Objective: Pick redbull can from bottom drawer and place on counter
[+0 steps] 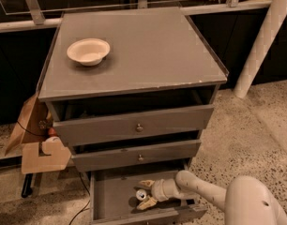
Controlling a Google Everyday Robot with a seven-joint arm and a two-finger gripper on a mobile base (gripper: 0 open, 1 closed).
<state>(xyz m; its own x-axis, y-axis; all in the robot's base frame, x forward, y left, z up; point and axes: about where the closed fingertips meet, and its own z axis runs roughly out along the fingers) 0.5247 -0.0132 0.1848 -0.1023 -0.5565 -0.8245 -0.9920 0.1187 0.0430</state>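
Note:
The redbull can (141, 194) stands upright on the floor of the open bottom drawer (110, 200), its silver top facing up. My gripper (144, 194) reaches into the drawer from the right, and its open tan fingers (147, 183) straddle the can, one behind it and one in front. I cannot tell if they touch it. The grey counter (153, 50) tops the cabinet, with pale chipped front edge.
A cream bowl (88, 51) sits on the counter's left rear. Two knobbed drawers (139, 127) above the bottom one stand slightly ajar. A cardboard box (38, 139) stands left of the cabinet. A white post (263, 41) rises at the right on speckled floor.

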